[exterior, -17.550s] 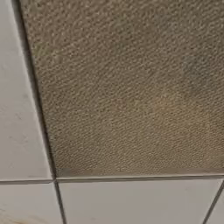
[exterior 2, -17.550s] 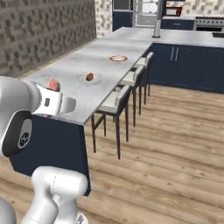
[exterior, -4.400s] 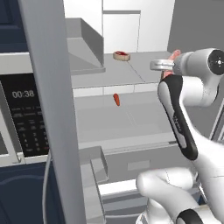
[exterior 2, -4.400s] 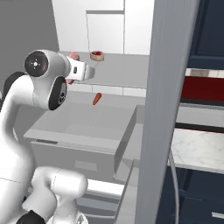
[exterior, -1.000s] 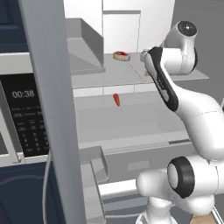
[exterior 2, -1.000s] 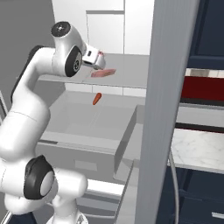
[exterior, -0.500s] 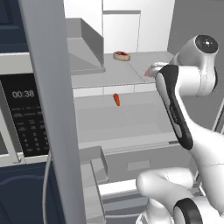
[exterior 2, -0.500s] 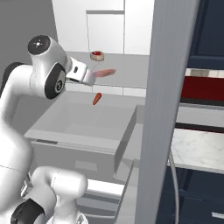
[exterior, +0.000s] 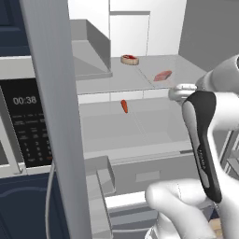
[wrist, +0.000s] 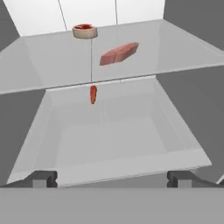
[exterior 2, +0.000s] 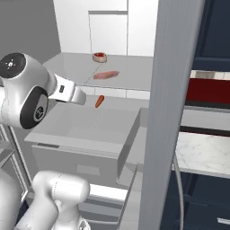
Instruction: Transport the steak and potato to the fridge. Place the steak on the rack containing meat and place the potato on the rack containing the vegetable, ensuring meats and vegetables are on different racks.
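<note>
The pinkish steak (wrist: 119, 53) lies on the fridge's upper rack (wrist: 43, 61), right of a round tan-rimmed piece of red meat (wrist: 85, 31). The same steak (exterior: 162, 75) (exterior 2: 106, 75) shows in both base views. An orange carrot (wrist: 93, 94) lies on the lower rack (wrist: 109, 140), near its back. My gripper (wrist: 113, 179) is open and holds nothing. It hangs in front of the lower rack, well back from the steak. From the base it shows as the hand (exterior: 179, 92) (exterior 2: 76, 95) outside the shelves. The potato is out of view.
The fridge's grey door edge (exterior: 51, 116) (exterior 2: 170, 112) stands close beside the arm. A microwave (exterior: 23, 126) sits to the left of it. A grey drawer (exterior: 140, 172) juts out below the lower rack. A round meat piece (exterior: 130, 59) (exterior 2: 99, 56) and a carrot (exterior: 124, 106) (exterior 2: 99, 101) stay on their racks.
My arm has drawn back from the upper rack towards the base. The steak stays lying on that rack, apart from the open gripper.
</note>
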